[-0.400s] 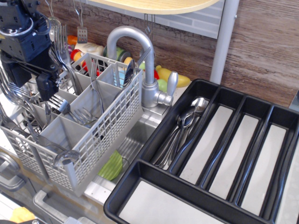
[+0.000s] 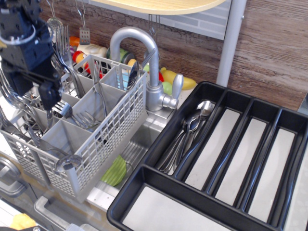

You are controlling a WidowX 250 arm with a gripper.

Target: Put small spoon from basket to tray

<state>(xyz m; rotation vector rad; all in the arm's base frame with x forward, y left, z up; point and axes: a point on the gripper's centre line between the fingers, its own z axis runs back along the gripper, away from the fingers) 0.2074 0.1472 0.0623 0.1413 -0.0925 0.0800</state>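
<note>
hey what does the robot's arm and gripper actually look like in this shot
The arm is a bulky, matte black, blocky housing at the upper left, with a pale grey ring band around it. The gripper below is also black, ending in short dark fingers. Thin dark cables run alongside. No readable markings.

Bright, even, diffuse light; source apparently overhead. Shadows soft and short. Glare: white highlights on the chrome faucet [image 2: 139,45] arch and on the spoon bowls [image 2: 199,113] in the tray [image 2: 269,108] toward the worktop's right side. Glossy sheen on the tray's black rims. Focus sharp centre; slight softness at the lower left corner. Basket [image 2: 103,139] grid crisp. Mild noise, no marked edge distortion.
</note>
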